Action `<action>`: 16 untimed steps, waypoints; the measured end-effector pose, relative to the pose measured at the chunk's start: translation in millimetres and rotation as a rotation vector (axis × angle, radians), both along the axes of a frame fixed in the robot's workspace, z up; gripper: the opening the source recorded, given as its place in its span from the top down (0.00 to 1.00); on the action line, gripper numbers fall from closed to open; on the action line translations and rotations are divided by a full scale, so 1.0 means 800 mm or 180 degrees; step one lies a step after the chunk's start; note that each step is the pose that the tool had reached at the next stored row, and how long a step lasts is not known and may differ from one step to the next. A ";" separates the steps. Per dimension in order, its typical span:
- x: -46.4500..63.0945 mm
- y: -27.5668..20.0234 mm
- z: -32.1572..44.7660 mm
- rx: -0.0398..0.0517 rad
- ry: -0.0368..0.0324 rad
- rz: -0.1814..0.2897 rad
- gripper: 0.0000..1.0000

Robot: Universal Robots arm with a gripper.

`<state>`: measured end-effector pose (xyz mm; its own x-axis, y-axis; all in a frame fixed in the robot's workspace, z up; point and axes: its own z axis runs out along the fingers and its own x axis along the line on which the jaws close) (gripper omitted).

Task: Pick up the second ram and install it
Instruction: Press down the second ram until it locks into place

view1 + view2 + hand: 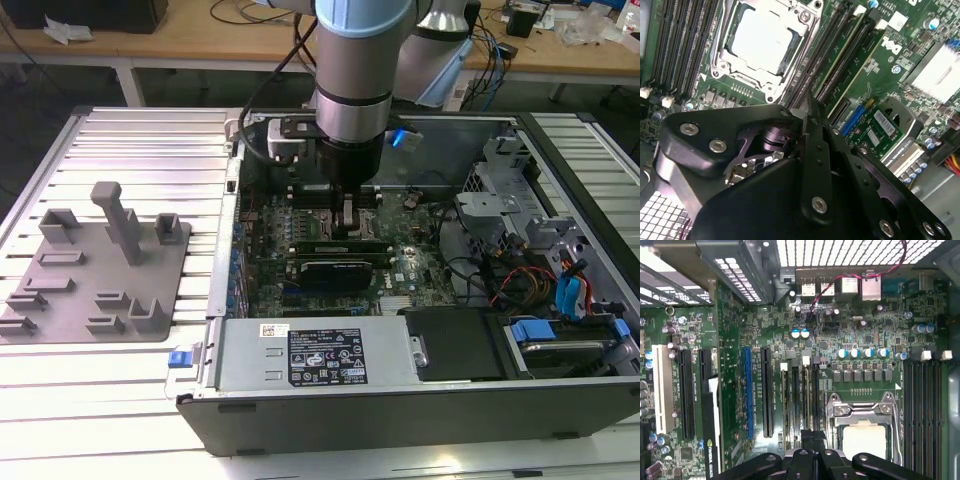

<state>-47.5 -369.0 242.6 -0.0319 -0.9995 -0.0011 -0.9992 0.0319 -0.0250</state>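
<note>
The gripper (347,222) hangs inside the open computer case (560,170), low over the green motherboard (420,262). In both wrist views its black fingers (812,445) stand drawn together, tips meeting over the memory slots (799,400) just beside the processor socket (865,425) — whether a thin board is pinched between them, I cannot tell. In the second wrist view the fingers (816,150) show as matte black bars studded with silver screw heads, converging to a narrow wedge.

A long, narrow green stick — apparently the second ram (837,65) — lies seated in a slot beside the socket, flanked by dark empty slots.

The socket is a square silver frame around a pale metal plate. A black expansion card (340,270) stands upright on the board in the exterior view. To the exterior view's left, a grey moulded fixture (95,270) with upright posts rests on the ribbed aluminium bench (150,150).
</note>
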 end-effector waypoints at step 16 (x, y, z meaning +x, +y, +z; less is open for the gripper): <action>-0.022 0.0000 -0.0120 0.0002 -0.0002 -0.0004 0.92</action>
